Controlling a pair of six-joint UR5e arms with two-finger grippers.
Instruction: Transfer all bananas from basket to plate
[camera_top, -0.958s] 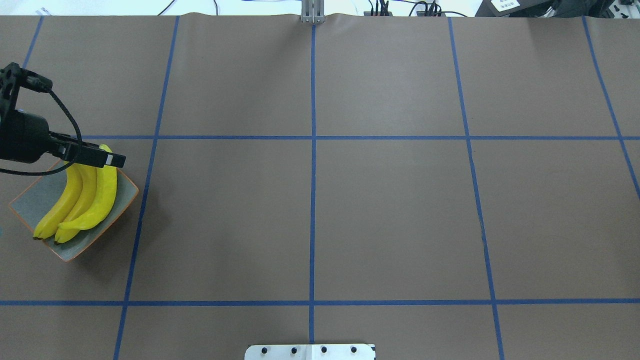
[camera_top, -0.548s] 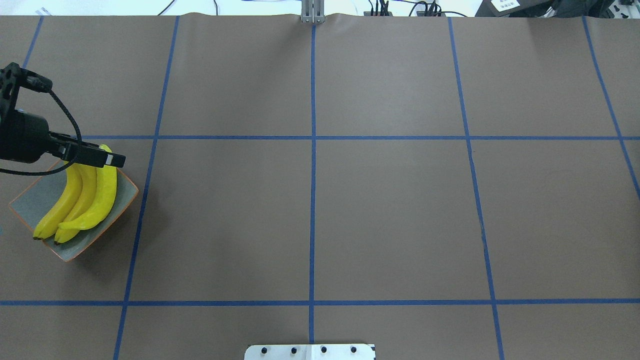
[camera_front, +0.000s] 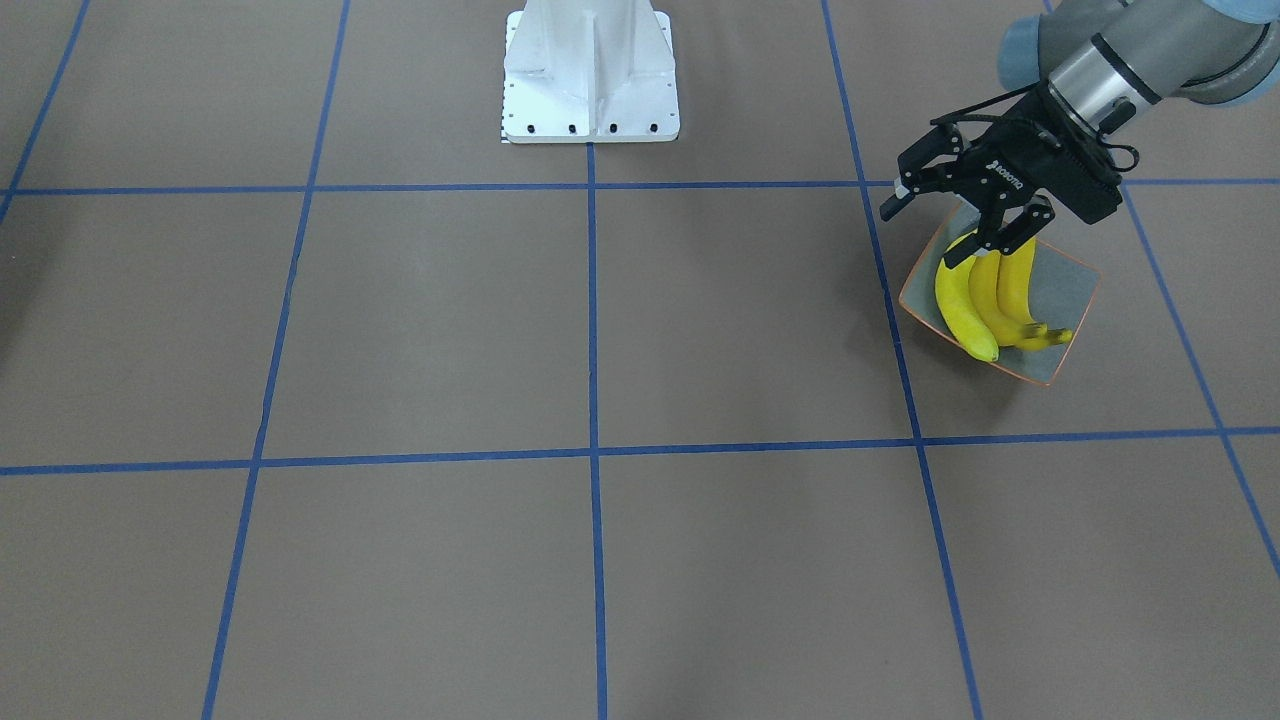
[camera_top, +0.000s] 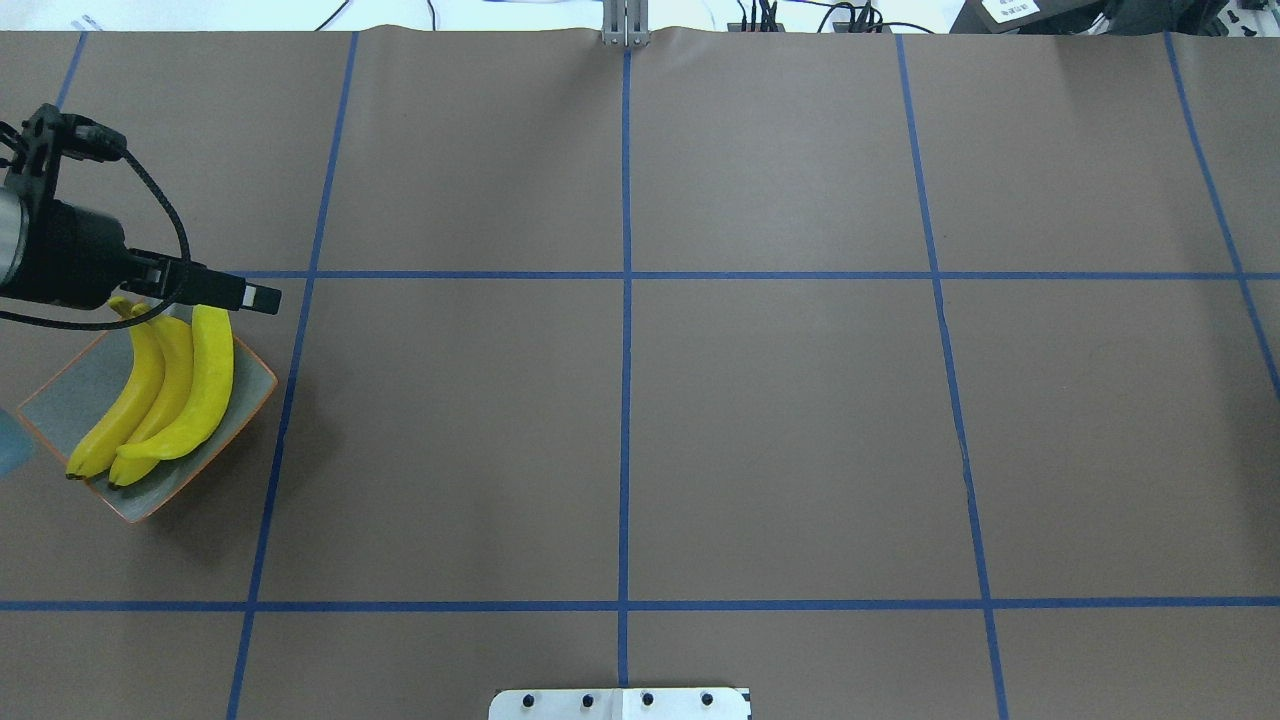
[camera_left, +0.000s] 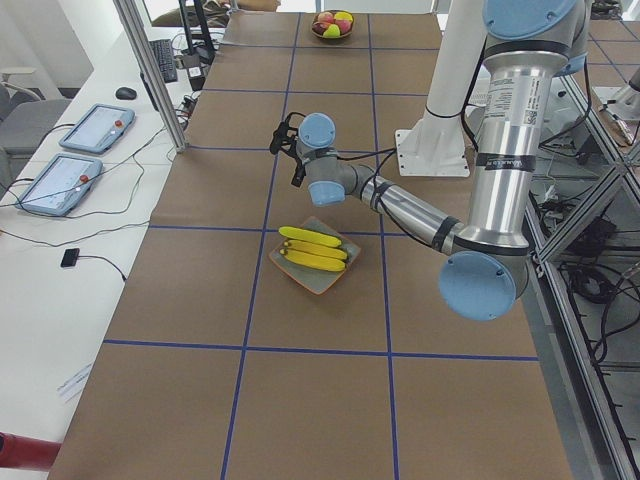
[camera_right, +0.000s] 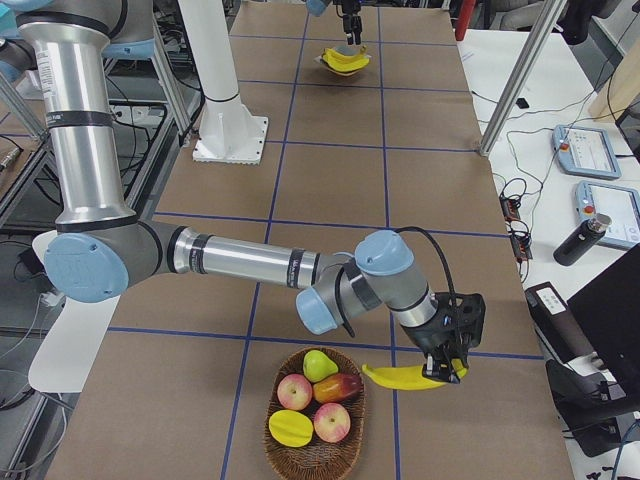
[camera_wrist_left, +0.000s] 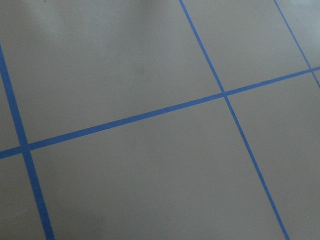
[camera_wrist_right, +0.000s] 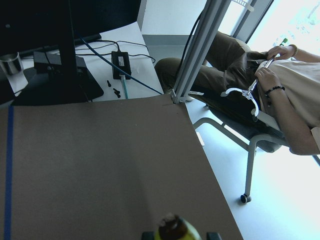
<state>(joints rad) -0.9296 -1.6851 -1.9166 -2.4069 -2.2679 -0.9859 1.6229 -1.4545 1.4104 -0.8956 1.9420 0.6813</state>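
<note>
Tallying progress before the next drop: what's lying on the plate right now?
Three bananas lie side by side on the plate. The left pincer covers their far ends in the overhead view.

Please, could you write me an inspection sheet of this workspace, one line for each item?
Surface: brown paper cover with a blue tape grid.
Job's things: three bananas lie side by side on the plate; the fourth banana hangs beside the wicker basket.
Clutter: other fruit in the basket.
Grippers: left pincer open, empty, raised near the plate; right pincer shut on the fourth banana.
Cables: black cable loops at the left wrist.
Surroundings: seated person; teach pendants on a side desk.
</note>
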